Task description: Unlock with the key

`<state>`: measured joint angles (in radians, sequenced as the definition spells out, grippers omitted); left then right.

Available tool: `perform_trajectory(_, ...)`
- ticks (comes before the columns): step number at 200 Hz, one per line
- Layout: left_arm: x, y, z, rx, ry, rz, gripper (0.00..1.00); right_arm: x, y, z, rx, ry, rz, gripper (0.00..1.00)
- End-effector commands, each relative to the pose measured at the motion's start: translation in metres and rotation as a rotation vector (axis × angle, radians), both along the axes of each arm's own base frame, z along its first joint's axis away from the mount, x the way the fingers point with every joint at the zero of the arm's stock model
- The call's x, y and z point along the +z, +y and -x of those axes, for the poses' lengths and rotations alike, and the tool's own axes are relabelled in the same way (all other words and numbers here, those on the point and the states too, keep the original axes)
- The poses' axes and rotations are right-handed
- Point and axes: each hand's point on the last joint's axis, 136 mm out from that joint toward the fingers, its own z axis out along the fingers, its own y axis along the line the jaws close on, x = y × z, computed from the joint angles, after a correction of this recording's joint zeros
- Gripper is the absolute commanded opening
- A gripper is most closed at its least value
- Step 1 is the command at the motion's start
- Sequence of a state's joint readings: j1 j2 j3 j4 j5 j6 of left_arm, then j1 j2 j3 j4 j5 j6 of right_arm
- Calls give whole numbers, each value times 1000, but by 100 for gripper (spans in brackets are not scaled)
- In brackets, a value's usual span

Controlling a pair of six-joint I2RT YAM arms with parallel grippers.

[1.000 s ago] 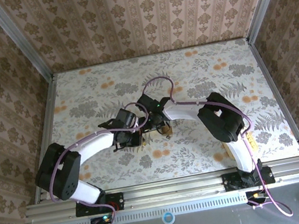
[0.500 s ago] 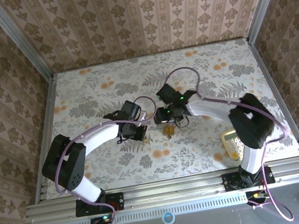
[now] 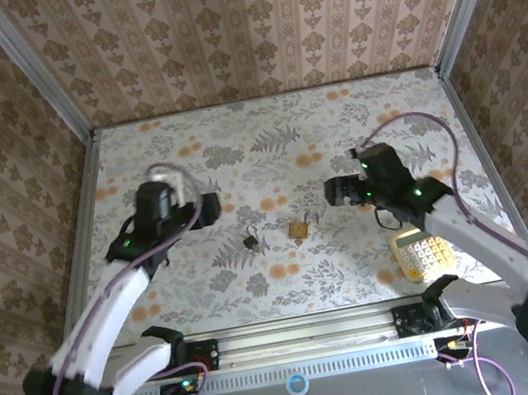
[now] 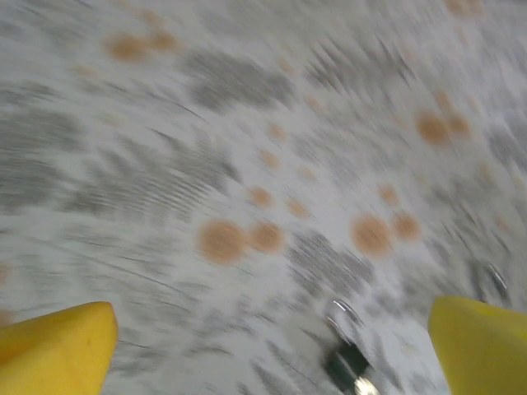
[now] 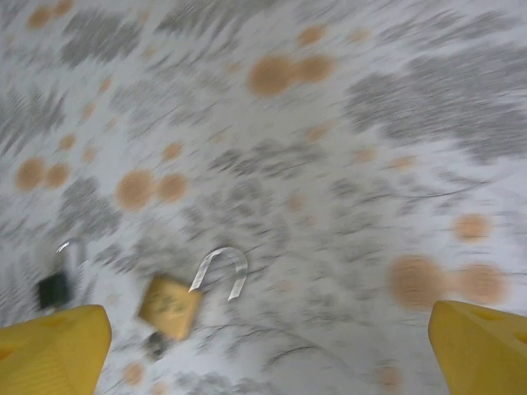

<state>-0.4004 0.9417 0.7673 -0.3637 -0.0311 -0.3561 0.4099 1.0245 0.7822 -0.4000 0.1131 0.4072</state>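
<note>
The brass padlock [image 3: 298,227] lies near the table's middle; in the blurred right wrist view its body [image 5: 169,306] has the silver shackle [image 5: 222,267] swung out with one end free. A dark blurred spot sits at the body's lower end; I cannot tell what it is. The small dark key [image 3: 251,242] with a thin wire ring lies apart on the table left of the padlock, seen too as the key [image 4: 346,366] and the key [image 5: 53,290]. My left gripper [image 3: 207,209] [image 4: 272,350] and right gripper [image 3: 332,192] [image 5: 268,350] hover open and empty, either side of them.
A yellow-and-white calculator [image 3: 422,254] lies at the front right, by the right arm. Patterned walls close in the table [image 3: 264,137] on three sides. A metal rail [image 3: 307,330] runs along the near edge, with a pen and a tape roll beyond it.
Both arms have drawn back from the padlock, the left to the left, the right to the right. Both grippers have opened, and the padlock and key now lie free on the table.
</note>
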Motion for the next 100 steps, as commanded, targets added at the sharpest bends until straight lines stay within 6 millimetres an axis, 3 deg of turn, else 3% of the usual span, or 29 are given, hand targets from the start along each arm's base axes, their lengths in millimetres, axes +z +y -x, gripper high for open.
perform_trajectory(1,-15,68,-6,319,-75,14,100,-5,-61,-9,-209,-159,177,100)
perform_trajectory(23,-17,136,-11,565,-159,-106,100,-7,-95,-17,-321,-273,293,100)
perform_trajectory(37,-15,160,-13,627,-215,-201,100,-8,-103,-25,-331,-338,366,100)
perform_trajectory(65,-15,175,-20,619,-386,-353,100,-15,-99,-45,-265,-478,405,100)
perform_trajectory(86,-28,173,-26,592,-460,-275,100,-33,-99,-53,-240,-553,321,100)
perform_trajectory(100,-37,171,-34,567,-519,-290,100,-32,-99,-59,-222,-584,362,100)
